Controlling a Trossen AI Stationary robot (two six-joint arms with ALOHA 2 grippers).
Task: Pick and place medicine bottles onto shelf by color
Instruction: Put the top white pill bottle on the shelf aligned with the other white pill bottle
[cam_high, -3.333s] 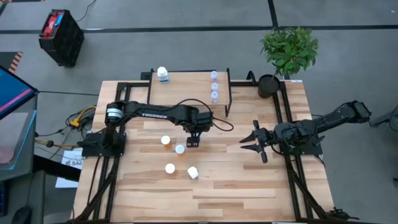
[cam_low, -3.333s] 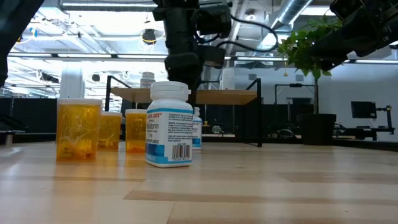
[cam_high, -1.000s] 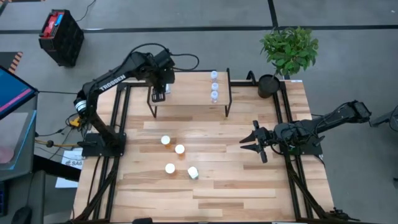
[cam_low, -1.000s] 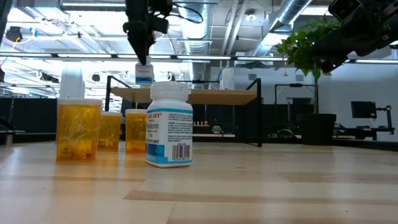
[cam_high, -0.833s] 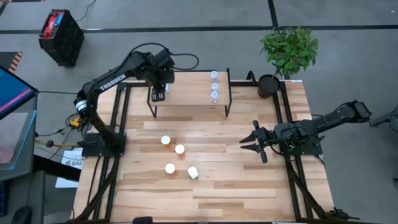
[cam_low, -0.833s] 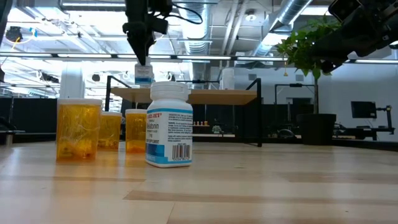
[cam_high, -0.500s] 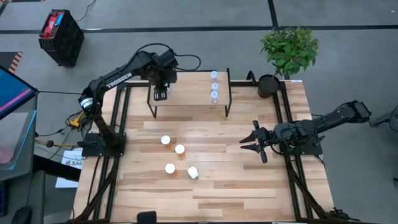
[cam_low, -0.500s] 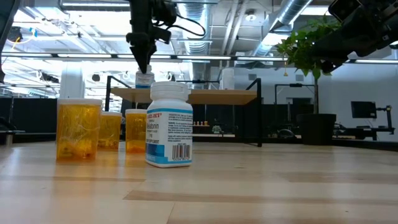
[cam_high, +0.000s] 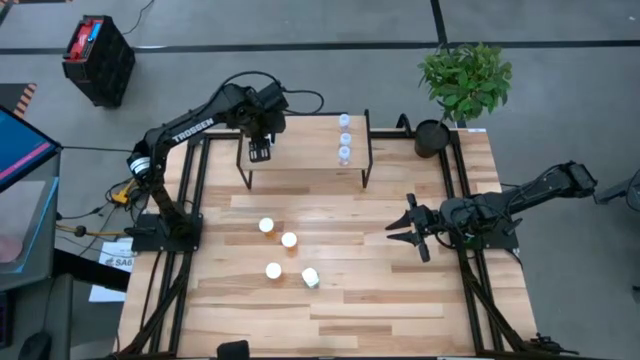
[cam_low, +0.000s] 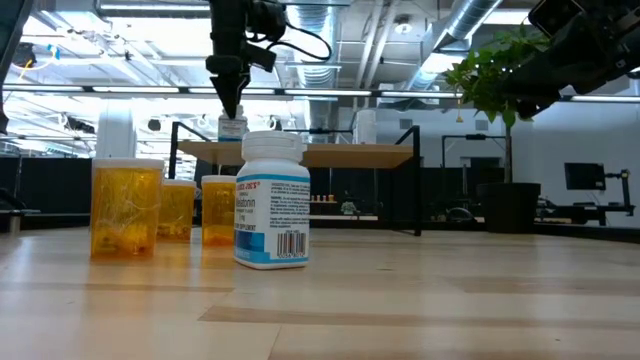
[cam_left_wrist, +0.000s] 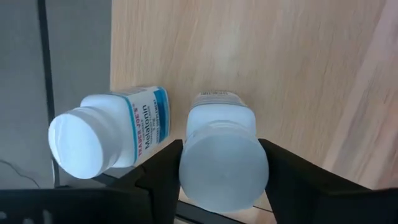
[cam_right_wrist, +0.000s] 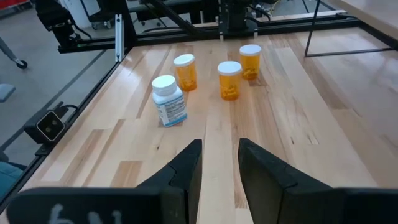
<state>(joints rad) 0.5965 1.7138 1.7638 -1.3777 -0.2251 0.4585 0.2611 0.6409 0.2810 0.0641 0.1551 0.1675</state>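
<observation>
High view: left gripper (cam_high: 259, 151) over the shelf (cam_high: 305, 150), left end; three clear bottles (cam_high: 344, 137) at its right end; right gripper (cam_high: 409, 228) idle, fingers apart.
Low view: three orange bottles (cam_low: 126, 208), one white bottle (cam_low: 272, 200) on the tabletop.
Left wrist view: fingers (cam_left_wrist: 163, 167) pinching a white bottle (cam_left_wrist: 222, 160) beside a second white bottle (cam_left_wrist: 109, 132) on the shelf.

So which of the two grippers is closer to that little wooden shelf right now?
The left. The left gripper hangs right over the shelf at its left end, holding a white bottle beside another one. The right gripper waits out over the tabletop, well off the shelf.
</observation>
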